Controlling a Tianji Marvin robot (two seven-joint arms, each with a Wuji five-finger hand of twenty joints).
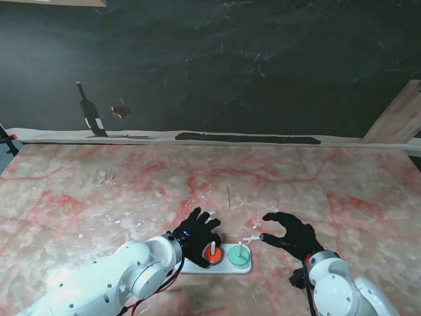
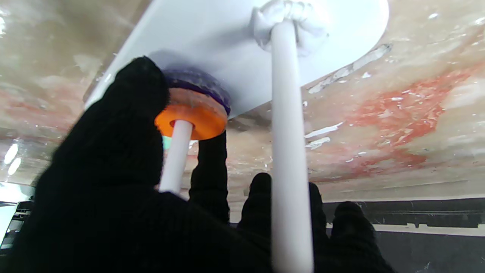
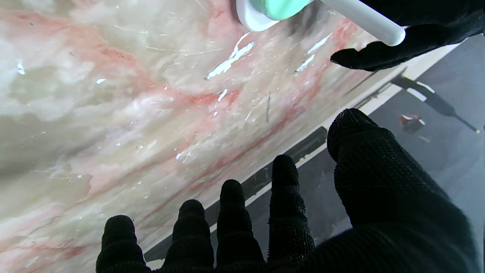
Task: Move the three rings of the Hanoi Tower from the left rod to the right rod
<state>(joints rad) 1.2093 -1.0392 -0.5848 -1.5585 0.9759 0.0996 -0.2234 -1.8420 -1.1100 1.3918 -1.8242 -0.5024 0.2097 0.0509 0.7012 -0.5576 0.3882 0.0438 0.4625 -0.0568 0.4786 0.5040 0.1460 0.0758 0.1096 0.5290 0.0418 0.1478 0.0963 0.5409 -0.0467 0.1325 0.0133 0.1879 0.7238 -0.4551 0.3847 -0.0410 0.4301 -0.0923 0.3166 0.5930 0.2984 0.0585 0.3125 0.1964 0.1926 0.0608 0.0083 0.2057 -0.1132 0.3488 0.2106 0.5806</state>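
Note:
The white Hanoi base (image 1: 245, 266) lies near me at the table's middle. A green ring (image 1: 239, 255) sits on its right rod, also shown in the right wrist view as the green ring (image 3: 284, 7) under its rod (image 3: 363, 21). An orange ring (image 1: 212, 253) is on the middle rod, on top of a purple ring (image 2: 199, 85). My left hand (image 1: 196, 234) reaches over the base, open at the orange ring (image 2: 191, 119). The left rod (image 2: 288, 151) is bare. My right hand (image 1: 289, 236) hovers open to the right of the base.
The marbled pink table (image 1: 316, 191) reaches to a dark backdrop showing a wine bottle (image 1: 89, 112). A black strip (image 1: 247, 138) lies along the far edge. A wooden board (image 1: 401, 115) leans at the far right.

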